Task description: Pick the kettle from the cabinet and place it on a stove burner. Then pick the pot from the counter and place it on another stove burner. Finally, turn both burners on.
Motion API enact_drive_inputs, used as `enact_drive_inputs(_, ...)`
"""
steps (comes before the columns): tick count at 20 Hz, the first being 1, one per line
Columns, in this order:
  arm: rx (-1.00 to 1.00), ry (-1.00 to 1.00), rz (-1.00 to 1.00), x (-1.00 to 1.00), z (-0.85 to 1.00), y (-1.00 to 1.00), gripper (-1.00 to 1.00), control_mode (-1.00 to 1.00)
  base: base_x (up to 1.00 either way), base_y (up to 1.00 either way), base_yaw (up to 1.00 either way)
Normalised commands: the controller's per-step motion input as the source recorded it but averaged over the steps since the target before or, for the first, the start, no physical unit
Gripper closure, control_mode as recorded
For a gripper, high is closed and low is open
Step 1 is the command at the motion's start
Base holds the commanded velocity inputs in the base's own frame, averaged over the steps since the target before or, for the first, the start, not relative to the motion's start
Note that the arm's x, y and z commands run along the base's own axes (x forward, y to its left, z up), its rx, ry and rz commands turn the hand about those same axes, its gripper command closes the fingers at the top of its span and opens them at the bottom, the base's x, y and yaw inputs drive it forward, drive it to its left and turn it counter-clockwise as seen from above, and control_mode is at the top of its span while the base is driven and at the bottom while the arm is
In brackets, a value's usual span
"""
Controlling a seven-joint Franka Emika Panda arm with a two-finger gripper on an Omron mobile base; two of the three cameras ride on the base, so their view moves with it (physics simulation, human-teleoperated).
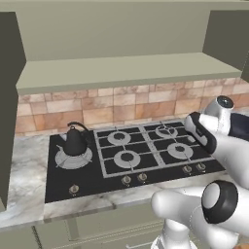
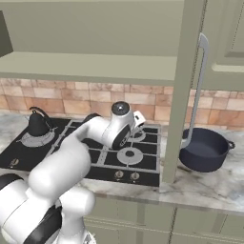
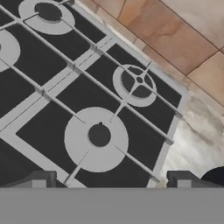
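The small dark kettle (image 1: 75, 141) (image 2: 37, 125) stands upright on the wide silvery stove burner (image 1: 73, 159) at the cooktop's left end. On the marbled counter (image 2: 214, 183) right of the stove sits the navy pot (image 2: 205, 150); its dark rim (image 3: 216, 176) shows in the hand view's corner. My gripper (image 3: 111, 181) hangs open above the right-hand burners, over a round burner (image 3: 96, 139), with nothing between its fingers. The olive cabinet's door (image 2: 183, 90) stands open, a ladle's long grey handle (image 2: 199, 86) rising out of the pot.
The black cooktop (image 1: 109, 177) has several grated burners and a row of knobs (image 1: 126, 180) along its front edge. A brick backsplash (image 1: 97, 109) runs behind it. The open cabinet shelf (image 1: 121, 70) overhangs the stove. My arm (image 2: 71, 157) reaches across the cooktop.
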Motion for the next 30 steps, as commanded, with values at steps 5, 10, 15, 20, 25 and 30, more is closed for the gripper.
enact_drive_inputs(5,-0.06,0.02,-0.09,-0.01,0.0,-0.3,-1.0,-1.0,0.0,0.0,0.0)
enact_drive_inputs(10,-0.05,0.0,-0.09,-0.05,0.0,-0.27,-1.0,-1.0,0.0,0.0,0.0)
enact_drive_inputs(15,-0.05,0.0,-0.07,-0.04,0.03,-0.2,-1.0,-1.0,0.0,0.0,0.0)
enact_drive_inputs(20,-0.04,0.0,-0.05,-0.18,0.12,-0.08,-1.0,-1.0,0.0,0.0,0.0)
enact_drive_inputs(25,-0.02,0.0,-0.05,-0.28,0.19,-0.01,-1.0,-1.0,0.0,0.0,0.0)
enact_drive_inputs(30,-0.02,0.0,-0.05,-0.28,0.21,0.0,-1.0,-1.0,0.0,0.0,0.0)
